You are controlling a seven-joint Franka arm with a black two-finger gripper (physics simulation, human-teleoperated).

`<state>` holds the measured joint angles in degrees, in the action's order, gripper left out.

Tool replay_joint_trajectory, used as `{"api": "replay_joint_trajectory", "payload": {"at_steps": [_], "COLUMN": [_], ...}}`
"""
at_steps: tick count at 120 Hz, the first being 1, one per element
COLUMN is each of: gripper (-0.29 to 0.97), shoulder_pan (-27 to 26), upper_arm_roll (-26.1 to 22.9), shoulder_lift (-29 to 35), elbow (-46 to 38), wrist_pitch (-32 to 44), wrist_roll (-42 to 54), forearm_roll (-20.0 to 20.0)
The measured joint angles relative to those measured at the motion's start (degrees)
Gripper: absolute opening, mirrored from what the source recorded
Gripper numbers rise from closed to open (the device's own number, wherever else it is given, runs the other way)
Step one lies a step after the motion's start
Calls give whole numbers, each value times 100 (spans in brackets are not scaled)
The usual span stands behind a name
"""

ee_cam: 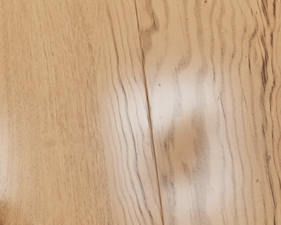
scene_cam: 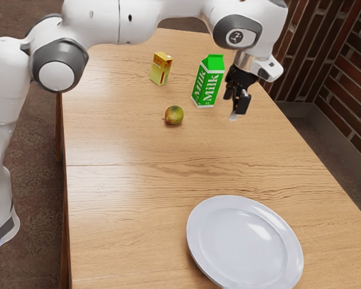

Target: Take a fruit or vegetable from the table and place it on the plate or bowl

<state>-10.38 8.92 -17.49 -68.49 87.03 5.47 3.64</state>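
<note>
The black jaws are held above the light wooden surface [scene_cam: 126,180], beside the green milk carton [scene_cam: 208,81]; their spread cannot be told. The round green-red apple [scene_cam: 174,114] lies on the surface, well apart from the round white plate [scene_cam: 245,241].

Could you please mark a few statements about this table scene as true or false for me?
1. The apple lies on the plate. False: it rests on the bare table, well away from the plate.
2. The milk carton stands upright. True.
3. The end effector holds the apple. False: it hangs beside the milk carton, on the exterior view's right of it, apart from the apple.
4. The yellow carton stands farther from the plate than the apple does. True.
</note>
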Motion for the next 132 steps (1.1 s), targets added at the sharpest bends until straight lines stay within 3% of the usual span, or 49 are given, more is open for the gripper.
{"api": "replay_joint_trajectory", "payload": {"at_steps": [54, 76, 93, 132], "gripper": [68, 68, 68, 68], "shoulder_pan": [46, -9, -41, 105], "upper_arm_roll": [72, 199, 570, 1414], "shoulder_lift": [178, 1544, 2189, 2352], "elbow": [-211, -2142, -3079, -3457], "wrist_pitch": [-303, -165, 144, 593], "wrist_roll": [-354, -853, -1212, -1768], "forearm_roll": [-50, 23, 20, 19]}}
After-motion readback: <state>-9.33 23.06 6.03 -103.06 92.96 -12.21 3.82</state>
